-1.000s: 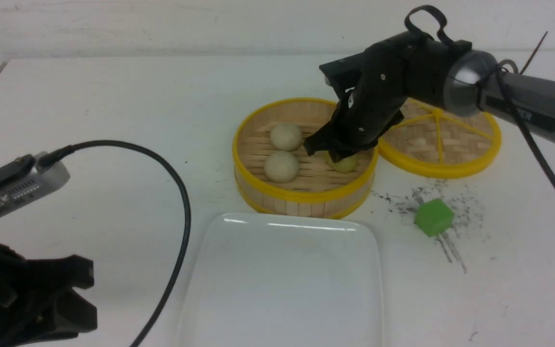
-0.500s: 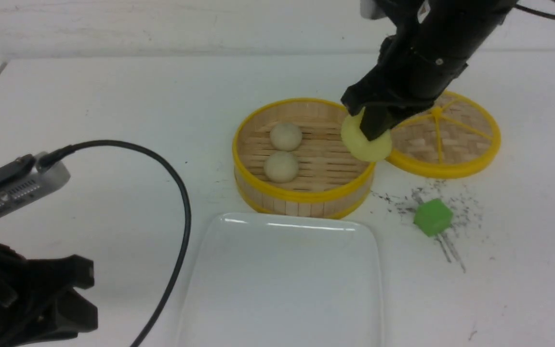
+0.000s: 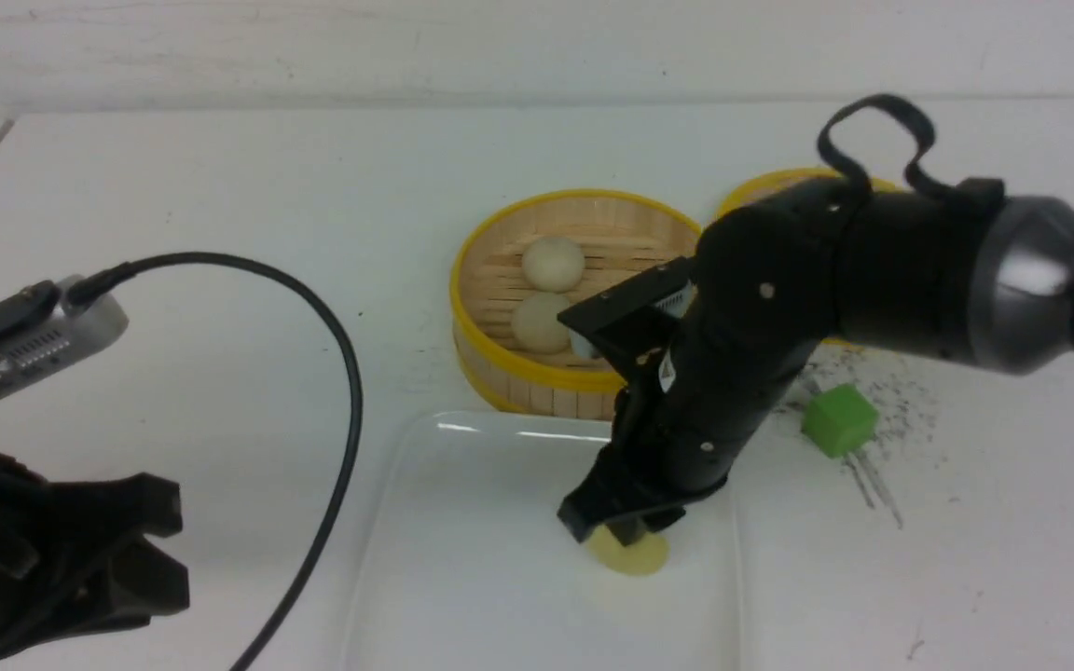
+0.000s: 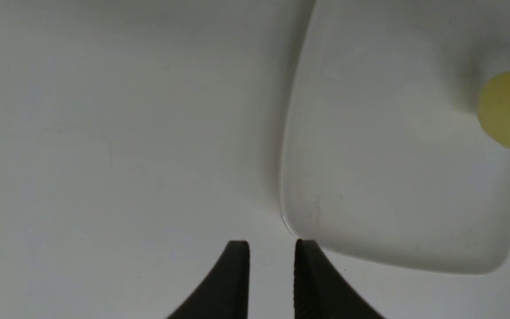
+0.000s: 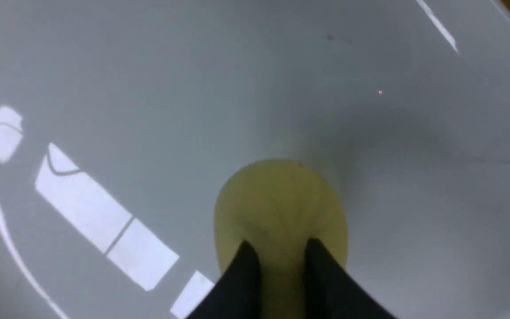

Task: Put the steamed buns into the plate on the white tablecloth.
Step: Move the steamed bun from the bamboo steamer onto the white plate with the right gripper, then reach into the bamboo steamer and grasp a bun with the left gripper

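- A white tablecloth [image 3: 220,186] covers the desk. On it, nearest the robot, sits a large glossy white plate [image 3: 472,559].
- One pale yellow bun [image 3: 638,559] is held just above the plate, towards its right side. It does not yet rest on the plate's surface.
- The right fingers [image 5: 246,283] reach down onto this bun from above, one at each side of its top. Only a narrow gap shows between them, with yellow in it. They are still holding the bun.
- Two off-white buns [image 3: 553,263] [image 3: 542,321] lie one behind the other in the round bamboo steamer basket [image 3: 537,377], just behind the plate.
- The left fingers [image 4: 237,274] hover low over bare cloth beside the plate's left edge, slightly apart and empty.
- Judged progress: about one third. One bun is nearly delivered; release and two more trips are left.
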Controlling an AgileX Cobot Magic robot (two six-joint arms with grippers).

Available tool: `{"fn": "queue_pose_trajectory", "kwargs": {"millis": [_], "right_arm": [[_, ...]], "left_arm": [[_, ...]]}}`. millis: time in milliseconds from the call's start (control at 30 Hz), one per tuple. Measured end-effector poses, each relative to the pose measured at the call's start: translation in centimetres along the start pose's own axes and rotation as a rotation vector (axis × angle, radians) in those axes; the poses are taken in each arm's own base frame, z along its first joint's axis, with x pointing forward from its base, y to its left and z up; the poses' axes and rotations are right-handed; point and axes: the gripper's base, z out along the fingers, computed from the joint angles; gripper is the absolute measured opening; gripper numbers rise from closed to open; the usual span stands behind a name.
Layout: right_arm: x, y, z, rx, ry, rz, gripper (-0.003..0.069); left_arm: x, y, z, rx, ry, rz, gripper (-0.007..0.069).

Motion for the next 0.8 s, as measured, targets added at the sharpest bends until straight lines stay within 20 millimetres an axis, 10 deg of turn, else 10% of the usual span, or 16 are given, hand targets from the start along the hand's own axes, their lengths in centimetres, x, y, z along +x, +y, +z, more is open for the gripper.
{"fn": "queue_pose_trajectory", "kwargs": {"millis": [200,433,567,800], "right_arm": [[0.0,0.1,1.8,-0.008,0.014,0.025,0.0380],[0.1,0.7,-1.9,-0.012,-0.019,0.000,0.0484],[1.0,0.9,-7.6,0.041,-0.082,-0.074,0.0423],[5.5,0.3,-15.2,0.166,-0.101,-0.106,0.0111]], "left_arm": [[-0.2,0.0,0.0,0.000,-0.023,0.001,0.0194],[-0.5,-0.3,-0.6,0.008,-0.028,0.008,0.0202],[-1.9,-1.5,-2.5,0.028,-0.065,0.037,0.0237],[-5.3,-3.5,-4.5,0.062,-0.057,0.062,0.0283]]}}
